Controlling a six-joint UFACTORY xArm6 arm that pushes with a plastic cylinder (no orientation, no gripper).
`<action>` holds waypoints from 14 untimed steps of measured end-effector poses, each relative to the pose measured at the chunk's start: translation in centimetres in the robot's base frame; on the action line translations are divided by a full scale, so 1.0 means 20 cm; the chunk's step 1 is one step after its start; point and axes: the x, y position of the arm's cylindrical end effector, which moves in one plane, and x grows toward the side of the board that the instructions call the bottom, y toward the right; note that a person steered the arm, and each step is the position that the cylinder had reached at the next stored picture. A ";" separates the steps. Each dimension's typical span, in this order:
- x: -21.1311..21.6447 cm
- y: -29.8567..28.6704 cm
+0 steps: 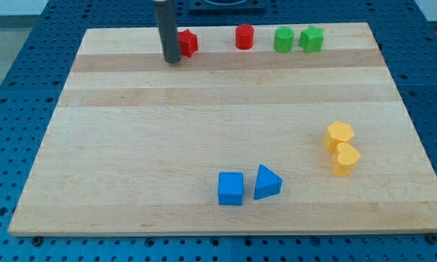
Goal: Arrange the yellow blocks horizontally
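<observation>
Tip status: my tip sits at the view's top, left of centre, on the wooden board, right up against the left side of the red star-ish block (contact looks likely, can't confirm from this angle). Tool is a plain rod, no jaws, so nothing spread, pressed together or pinched.

Yellow blocks: both at the view's right, below mid-height. Upper yellow hexagon block and lower yellow heart-like block are touching, stacked nearly vertically in the view, lower one offset slightly right. Well apart from my tip, which is diagonally across the board.

Other blocks:
- red cylinder at the view's top, right of the red star-ish block, with a gap between.
- green cylinder and green star-ish block further right along the top edge, just beside each other.
- blue cube and blue triangle block near the view's bottom centre, just beside each other, small gap.
</observation>
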 end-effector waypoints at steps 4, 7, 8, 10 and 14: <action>0.61 0.31; 0.73 0.29; 0.73 0.16; 0.73 0.02; 0.67 1.02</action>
